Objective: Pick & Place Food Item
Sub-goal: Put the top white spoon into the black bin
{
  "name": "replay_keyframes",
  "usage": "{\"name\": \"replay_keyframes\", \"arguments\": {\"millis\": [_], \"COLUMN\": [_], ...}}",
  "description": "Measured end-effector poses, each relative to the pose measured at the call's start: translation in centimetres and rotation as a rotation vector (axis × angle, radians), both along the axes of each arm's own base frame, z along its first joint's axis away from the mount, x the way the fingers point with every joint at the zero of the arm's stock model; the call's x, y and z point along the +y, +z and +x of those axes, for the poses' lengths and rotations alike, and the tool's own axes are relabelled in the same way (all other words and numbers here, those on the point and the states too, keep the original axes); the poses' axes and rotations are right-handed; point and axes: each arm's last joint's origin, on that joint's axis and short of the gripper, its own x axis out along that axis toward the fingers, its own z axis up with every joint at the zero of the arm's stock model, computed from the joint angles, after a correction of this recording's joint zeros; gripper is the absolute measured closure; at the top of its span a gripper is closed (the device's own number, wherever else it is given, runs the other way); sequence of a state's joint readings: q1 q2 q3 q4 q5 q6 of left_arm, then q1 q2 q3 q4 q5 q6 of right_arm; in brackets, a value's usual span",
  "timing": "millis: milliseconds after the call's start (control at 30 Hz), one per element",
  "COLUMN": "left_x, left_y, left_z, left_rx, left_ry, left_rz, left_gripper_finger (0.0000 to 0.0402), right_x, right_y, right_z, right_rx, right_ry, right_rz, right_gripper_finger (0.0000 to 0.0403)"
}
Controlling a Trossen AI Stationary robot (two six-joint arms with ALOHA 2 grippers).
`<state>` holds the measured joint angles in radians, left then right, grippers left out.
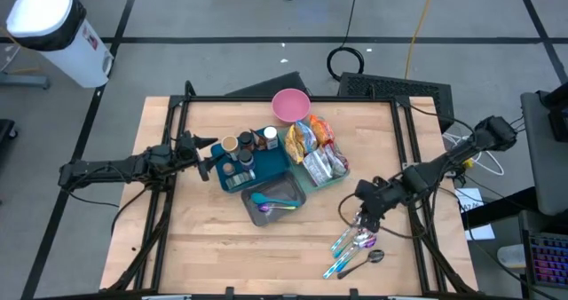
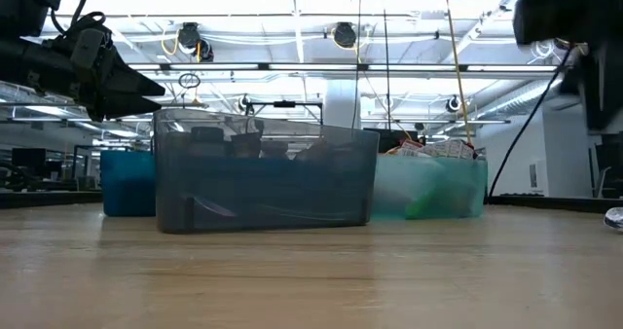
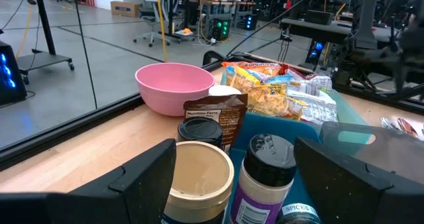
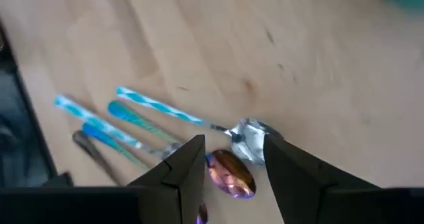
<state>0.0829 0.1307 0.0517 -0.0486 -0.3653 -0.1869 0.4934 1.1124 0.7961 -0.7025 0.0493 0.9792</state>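
Left claw [image 1: 206, 158] wide open, empty, at the blue bin's [image 1: 271, 164] left edge by several jars [image 1: 244, 155]. One pink bowl [image 1: 290, 105], one grey bin [image 1: 284, 192], snack packets [image 1: 315, 145] in teal bin. Right claw [image 4: 228, 159] part-open over iridescent spoon [image 4: 232, 173]; holding it, can't tell; five utensils [image 1: 355, 249] on table [image 1: 213, 238].

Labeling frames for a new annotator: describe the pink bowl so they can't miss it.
Start at the cluster of bins in the middle of the wooden table. Go to the table's far edge, just behind the teal bin of snack packets. The pink bowl sits there: round, empty, the only pink item and not in a bin.
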Motion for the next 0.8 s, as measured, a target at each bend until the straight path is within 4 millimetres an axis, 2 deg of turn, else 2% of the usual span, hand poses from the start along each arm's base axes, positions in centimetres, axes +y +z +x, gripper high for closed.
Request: {"name": "replay_keyframes", "arguments": {"millis": [167, 333, 600, 800], "left_x": [0.0, 0.0, 0.0, 0.0], "left_y": [0.0, 0.0, 0.0, 0.0], "left_z": [0.0, 0.0, 0.0, 0.0], "left_rx": [0.0, 0.0, 0.0, 0.0], "left_ry": [0.0, 0.0, 0.0, 0.0], "left_rz": [0.0, 0.0, 0.0, 0.0], "left_gripper_finger": [0.0094, 0.0094, 0.0094, 0.0094], "right_x": [-1.2, -2.1, -2.5, -2.3], "right_y": [-4.3, -7.0, -8.7, -9.0], "right_z": [-1.9, -2.9, -3.2, -3.3], "right_rx": [-0.015, -0.016, -0.044, -0.042], "right_ry": [-0.044, -0.056, -0.063, -0.039], "right_rz": [0.077, 0.09, 0.13, 0.18], "right_gripper_finger": [0.0256, 0.0263, 0.0266, 0.031]}}
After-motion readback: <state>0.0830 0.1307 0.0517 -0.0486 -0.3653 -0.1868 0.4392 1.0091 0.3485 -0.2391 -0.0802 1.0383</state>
